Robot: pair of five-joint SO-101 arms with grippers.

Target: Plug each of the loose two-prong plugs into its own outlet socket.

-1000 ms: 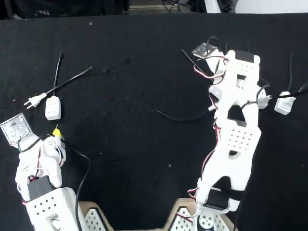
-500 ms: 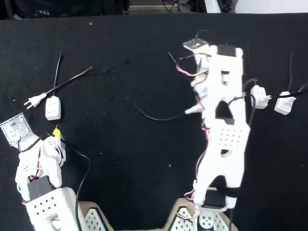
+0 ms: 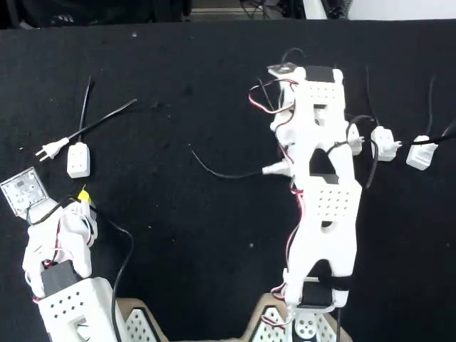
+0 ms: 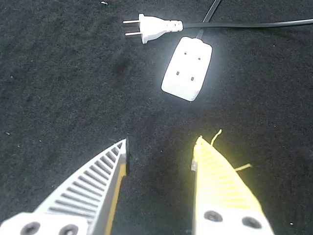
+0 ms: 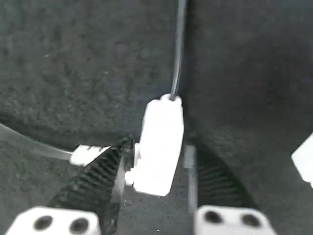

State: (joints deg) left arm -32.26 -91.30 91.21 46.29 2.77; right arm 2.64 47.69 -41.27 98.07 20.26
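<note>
Near the table's [image 3: 178, 235] left edge the L plug [image 4: 152, 27] is seen lying loose just beside the L socket [image 4: 187, 68], not inserted, prongs turned away from the socket face. The L gripper [image 4: 161, 142] is held low over bare cloth near that pair, fingers part open w/ nothing between them.

Right of centre the R arm [image 3: 320, 206] is stretched out over the table. The R gripper [image 5: 157, 147] is part open around the R socket [image 5: 160, 122] (a white block, its lead leaving from the far end), one jaw on each long side. The R plug [image 5: 87, 154] is seen just beside it, at the outer side of one jaw, w/ its cord [image 3: 214, 171] trailing toward the table's centre. Whether the prongs are seated can't be told. By the right edge a third block [image 3: 420, 154] is seen w/ a white fitting [image 3: 383, 142] near it; joined or apart can't be told.

Risks, as judged:
- R socket is loose between the parted jaws, so it could be twisted in the jaws if the plug is pushed off-axis.
- R plug may be pulled away or skewed by drag from its cord on the cloth.
- Cord could be snagged on the arm's own wiring, which hangs close by.
- L socket is light and unheld; it would prob. be slid across the cloth by any push from the plug unless braced.
</note>
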